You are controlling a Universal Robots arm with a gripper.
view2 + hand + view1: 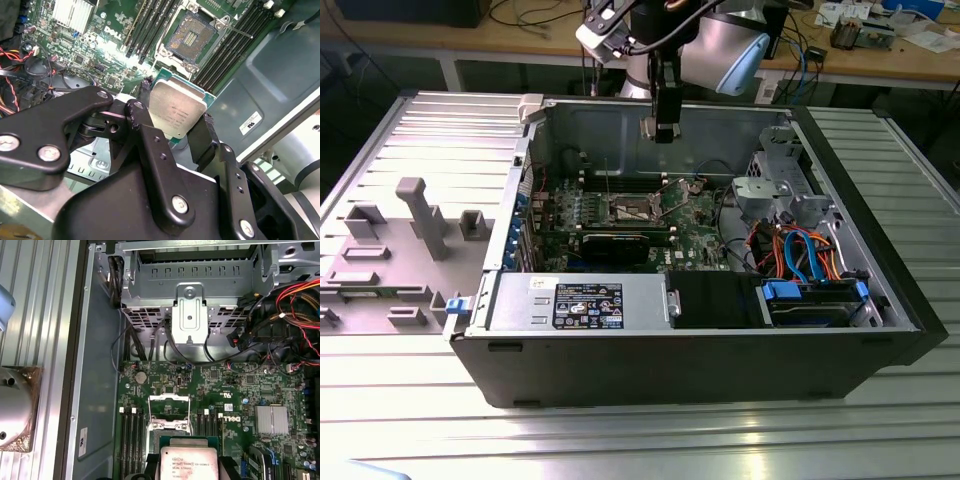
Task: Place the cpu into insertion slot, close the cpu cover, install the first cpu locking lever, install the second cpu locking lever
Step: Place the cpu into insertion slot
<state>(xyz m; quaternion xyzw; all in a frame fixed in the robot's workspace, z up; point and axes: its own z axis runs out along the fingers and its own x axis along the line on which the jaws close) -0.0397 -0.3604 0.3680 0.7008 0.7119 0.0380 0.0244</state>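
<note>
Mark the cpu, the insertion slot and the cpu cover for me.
cpu (176, 111), second wrist view, middle of its silver metal top.
insertion slot (192, 36), second wrist view, dark contact field at its centre.
cpu cover (170, 398), first wrist view, one bar of its open silver frame.

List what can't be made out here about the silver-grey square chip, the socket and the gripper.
Silver-grey square chip: underside faces away in both wrist views; fingers of the black gripper cover two edges in the second wrist view; the picture edge cuts it off in the first wrist view.
Dark square socket with silver rim: pins too small to tell in the exterior view.
</note>
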